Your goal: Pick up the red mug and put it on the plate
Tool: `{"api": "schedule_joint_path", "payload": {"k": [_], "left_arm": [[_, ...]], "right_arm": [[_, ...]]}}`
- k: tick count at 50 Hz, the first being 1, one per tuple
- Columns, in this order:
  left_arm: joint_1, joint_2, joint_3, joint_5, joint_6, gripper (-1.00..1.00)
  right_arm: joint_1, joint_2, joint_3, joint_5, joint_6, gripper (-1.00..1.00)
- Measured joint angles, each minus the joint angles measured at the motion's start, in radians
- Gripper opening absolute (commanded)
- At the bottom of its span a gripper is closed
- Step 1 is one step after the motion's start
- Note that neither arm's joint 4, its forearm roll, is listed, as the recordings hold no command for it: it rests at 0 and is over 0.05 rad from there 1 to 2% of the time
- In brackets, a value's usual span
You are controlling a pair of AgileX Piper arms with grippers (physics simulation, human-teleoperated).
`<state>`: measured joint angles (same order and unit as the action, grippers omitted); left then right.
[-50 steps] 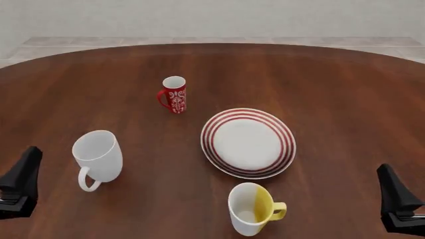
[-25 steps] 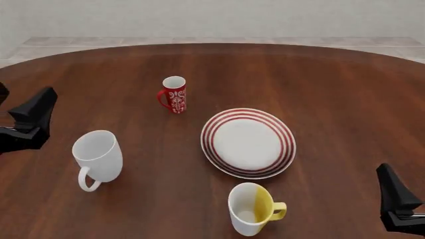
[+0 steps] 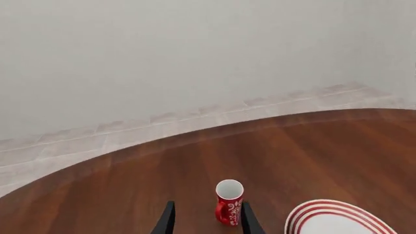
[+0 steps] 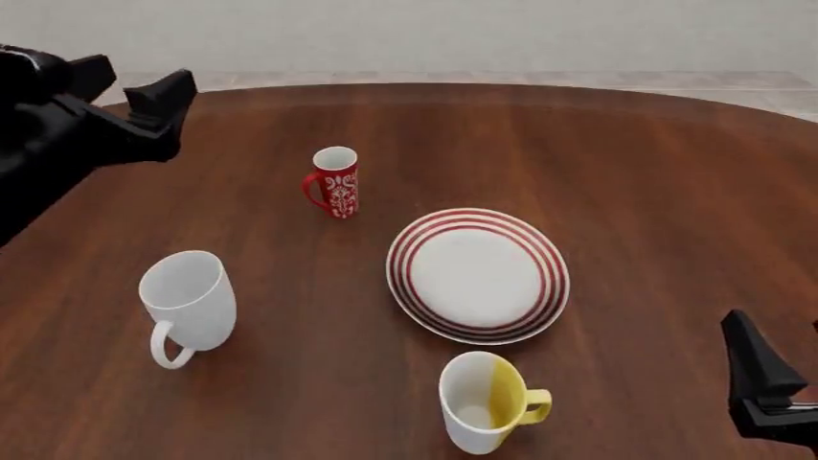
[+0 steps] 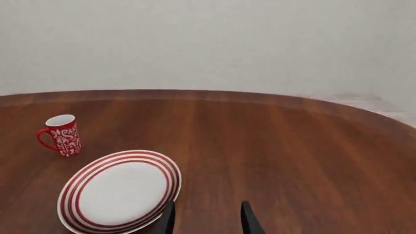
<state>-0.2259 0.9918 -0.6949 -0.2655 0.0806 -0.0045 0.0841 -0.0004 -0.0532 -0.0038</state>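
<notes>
The red mug (image 4: 336,182) with a white pattern stands upright on the table, left of and beyond the plate (image 4: 398,273), which is white with red rings. My left gripper (image 4: 138,84) is open and empty, raised over the far left of the table, well left of the mug. In the left wrist view the mug (image 3: 229,202) shows beyond the open fingers, and the plate's rim (image 3: 325,214) shows beside it. My right gripper (image 4: 757,369) is open and empty at the near right. The right wrist view shows the mug (image 5: 63,135) and the plate (image 5: 117,157).
A large plain white mug (image 4: 190,302) stands at the near left. A white-and-yellow mug (image 4: 480,401) stands just in front of the plate. The round wooden table's far edge (image 4: 409,88) curves along the back, with a pale floor and wall beyond.
My left arm has risen and swung forward from the near-left edge to the far-left part of the table. The right arm and all the objects have stayed put.
</notes>
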Motion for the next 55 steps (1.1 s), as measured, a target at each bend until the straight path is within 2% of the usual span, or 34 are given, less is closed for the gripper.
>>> {"api": "schedule_joint_path", "payload": {"k": [11,25,55], "left_arm": [[0.001,0.173,-0.1,-0.042,-0.008,1.0],[-0.016,0.337,-0.201,-0.079,0.02,1.0],[-0.04,0.618,-0.411,-0.045,0.075,1.0]], "right_arm": [[-0.004,0.029,0.0,-0.023,0.004,1.0],[-0.007,0.053,0.0,-0.043,0.002,1.0],[-0.006,0.067,0.0,-0.055,-0.008,1.0]]}}
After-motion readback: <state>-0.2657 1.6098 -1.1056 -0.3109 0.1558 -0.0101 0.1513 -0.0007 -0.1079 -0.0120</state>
